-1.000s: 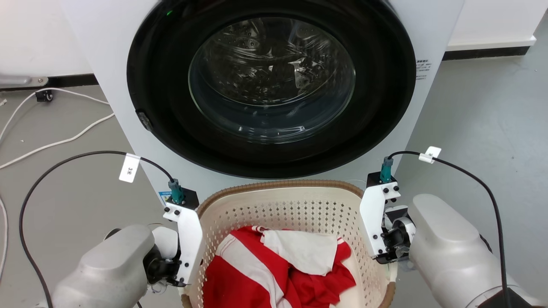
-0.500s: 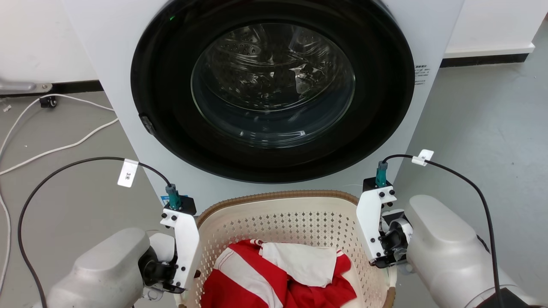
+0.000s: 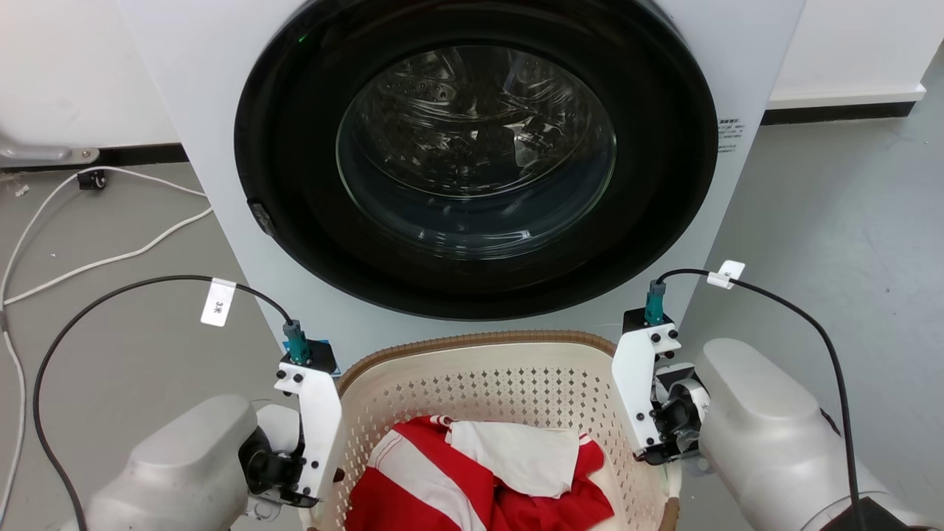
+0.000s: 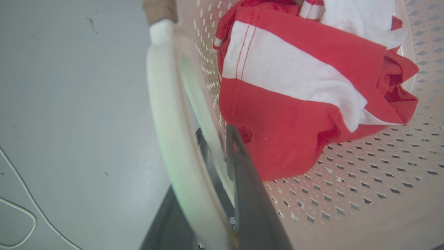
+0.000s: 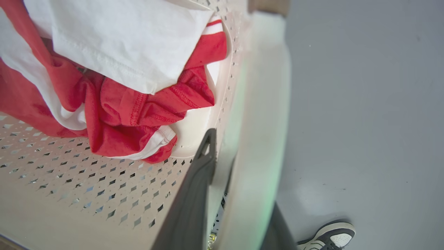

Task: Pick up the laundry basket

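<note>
The laundry basket (image 3: 479,369), cream and perforated with a brown rim, sits low in the head view right in front of the washing machine, holding red-and-white clothes (image 3: 479,472). My left gripper (image 3: 317,483) is at its left side. In the left wrist view the left gripper (image 4: 215,139) is shut around the white side handle (image 4: 166,114), one dark finger (image 4: 242,180) inside the wall. My right gripper (image 3: 664,450) is at the right side. In the right wrist view the right gripper (image 5: 230,156) is shut around the other handle (image 5: 263,114), with a finger (image 5: 197,187) inside.
The white washing machine (image 3: 192,147) with its round dark door (image 3: 476,147) stands just beyond the basket. White cables (image 3: 110,258) lie on the grey floor at the left. A person's shoe (image 5: 329,238) is on the floor beside the basket's right side.
The whole head picture has shifted down and slightly right, so the camera moved. Both grippers stay at the basket's handles, and the basket keeps its place between them.
</note>
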### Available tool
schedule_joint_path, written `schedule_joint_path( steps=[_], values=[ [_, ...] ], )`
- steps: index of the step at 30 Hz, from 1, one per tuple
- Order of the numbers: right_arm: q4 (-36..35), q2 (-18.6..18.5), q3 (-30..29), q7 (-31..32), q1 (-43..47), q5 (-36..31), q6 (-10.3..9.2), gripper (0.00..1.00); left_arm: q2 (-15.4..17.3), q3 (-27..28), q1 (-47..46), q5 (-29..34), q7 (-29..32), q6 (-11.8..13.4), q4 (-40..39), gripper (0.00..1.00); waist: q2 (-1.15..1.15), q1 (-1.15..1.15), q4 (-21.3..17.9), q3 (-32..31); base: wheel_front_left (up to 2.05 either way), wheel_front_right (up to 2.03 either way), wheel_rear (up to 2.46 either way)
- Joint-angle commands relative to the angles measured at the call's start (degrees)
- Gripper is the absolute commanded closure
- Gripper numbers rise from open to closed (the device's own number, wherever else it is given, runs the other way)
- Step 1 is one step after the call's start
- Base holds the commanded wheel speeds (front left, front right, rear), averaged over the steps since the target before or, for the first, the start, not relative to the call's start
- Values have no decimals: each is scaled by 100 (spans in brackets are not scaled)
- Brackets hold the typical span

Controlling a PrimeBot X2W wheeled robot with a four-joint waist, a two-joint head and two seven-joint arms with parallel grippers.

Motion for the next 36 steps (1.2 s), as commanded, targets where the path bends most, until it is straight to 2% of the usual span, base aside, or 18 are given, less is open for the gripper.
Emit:
schedule_joint_path(
  steps=[1,36],
  values=[
    [12,-140,33,-37,-99,13,16,100,116,-66,-1,38,77,9,110,100,0,0,5,-8,0,0,0],
    [194,-139,420,-193,-153,391,16,100,5,-97,-73,29,80,10,333,100,0,0,46,-68,0,0,0]
  ],
)
